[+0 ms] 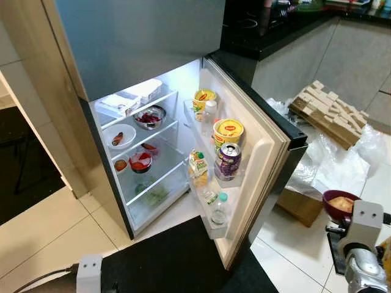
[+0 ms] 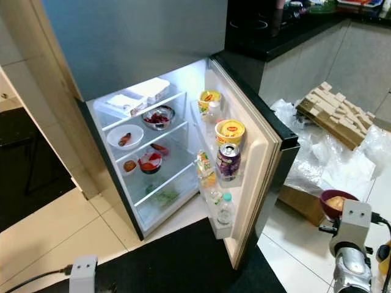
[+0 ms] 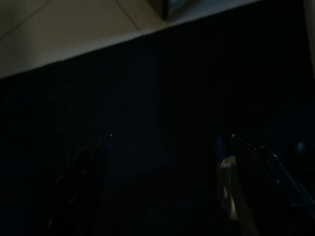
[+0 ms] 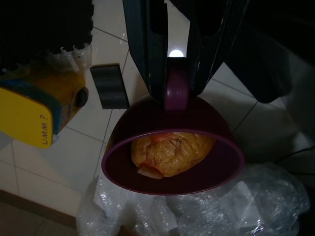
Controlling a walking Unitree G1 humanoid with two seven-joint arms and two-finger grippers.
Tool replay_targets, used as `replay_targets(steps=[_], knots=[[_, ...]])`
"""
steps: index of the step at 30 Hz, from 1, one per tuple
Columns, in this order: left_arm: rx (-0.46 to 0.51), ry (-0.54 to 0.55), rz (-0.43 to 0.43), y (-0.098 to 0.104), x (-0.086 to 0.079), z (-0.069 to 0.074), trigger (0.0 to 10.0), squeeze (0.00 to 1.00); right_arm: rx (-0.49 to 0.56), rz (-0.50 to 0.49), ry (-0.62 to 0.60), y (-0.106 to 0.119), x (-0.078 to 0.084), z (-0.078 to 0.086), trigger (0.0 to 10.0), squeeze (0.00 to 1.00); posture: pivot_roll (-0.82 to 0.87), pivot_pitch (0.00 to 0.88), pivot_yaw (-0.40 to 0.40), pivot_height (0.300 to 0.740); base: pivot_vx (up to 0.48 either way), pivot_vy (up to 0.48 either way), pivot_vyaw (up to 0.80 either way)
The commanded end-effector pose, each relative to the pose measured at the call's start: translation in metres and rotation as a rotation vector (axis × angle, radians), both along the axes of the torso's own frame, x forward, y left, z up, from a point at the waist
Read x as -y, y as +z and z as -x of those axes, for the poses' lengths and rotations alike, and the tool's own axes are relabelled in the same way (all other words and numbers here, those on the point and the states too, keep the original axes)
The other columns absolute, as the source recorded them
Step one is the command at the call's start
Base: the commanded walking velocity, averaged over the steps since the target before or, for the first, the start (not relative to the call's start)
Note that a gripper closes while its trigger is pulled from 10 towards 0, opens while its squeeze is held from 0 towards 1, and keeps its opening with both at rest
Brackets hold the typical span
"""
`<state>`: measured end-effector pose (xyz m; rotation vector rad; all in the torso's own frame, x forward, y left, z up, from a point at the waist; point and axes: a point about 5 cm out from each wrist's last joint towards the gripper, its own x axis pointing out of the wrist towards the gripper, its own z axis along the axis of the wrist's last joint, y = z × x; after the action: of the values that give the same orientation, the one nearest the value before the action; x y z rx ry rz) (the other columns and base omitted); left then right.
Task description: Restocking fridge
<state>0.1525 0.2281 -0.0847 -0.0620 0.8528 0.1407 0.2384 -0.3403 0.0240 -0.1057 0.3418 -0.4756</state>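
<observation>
From the head views, the fridge (image 1: 153,140) stands open with its shelves and door racks already partly filled, and the maroon bowl (image 1: 339,204) hangs low at the robot's right, well apart from the shelves, just ahead of the right arm. The left wrist view is very dark: the left claw (image 3: 167,187) hangs over a dark mat with its fingers spread and nothing between them. In the right wrist view the right claw (image 4: 177,78) is clenched on the bowl's rim tab; the bowl looks rigid, light and smooth, so I judge this one-sided pinch could let it tip, and the wrapped food (image 4: 170,153) sitting loose inside could roll.
</observation>
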Motion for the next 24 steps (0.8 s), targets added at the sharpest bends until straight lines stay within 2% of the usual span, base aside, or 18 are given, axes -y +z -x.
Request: replay_targets(steps=[1,8,15,19,24], knots=[[-0.028,0.014,-0.002,-0.003,-0.002,0.007,10.0,0.00,-0.011,0.001,0.005,-0.002,-0.002,0.001,10.0,0.00,-0.03,0.005,-0.004,0.739,-0.319,0.000,0.00],[-0.049,0.000,0.008,-0.006,0.003,0.011,10.0,0.00,-0.032,0.001,0.018,-0.005,-0.004,0.001,10.0,0.00,-0.03,0.004,-0.006,0.739,-0.319,0.000,0.00],[-0.042,-0.014,0.012,-0.005,0.006,0.007,10.0,0.00,-0.026,-0.017,0.044,-0.005,-0.008,-0.001,10.0,0.00,-0.03,0.004,-0.006,0.739,-0.329,0.000,0.00],[-0.036,-0.039,0.006,-0.004,0.009,0.004,10.0,0.00,-0.009,-0.036,0.120,-0.005,-0.017,-0.007,10.0,0.00,-0.03,0.004,-0.004,0.739,-0.124,0.000,0.00],[-0.040,-0.055,0.006,-0.005,0.012,0.003,10.0,0.00,-0.007,-0.046,0.167,-0.006,-0.025,-0.010,10.0,0.00,-0.03,0.004,-0.004,0.739,0.000,0.000,0.80]])
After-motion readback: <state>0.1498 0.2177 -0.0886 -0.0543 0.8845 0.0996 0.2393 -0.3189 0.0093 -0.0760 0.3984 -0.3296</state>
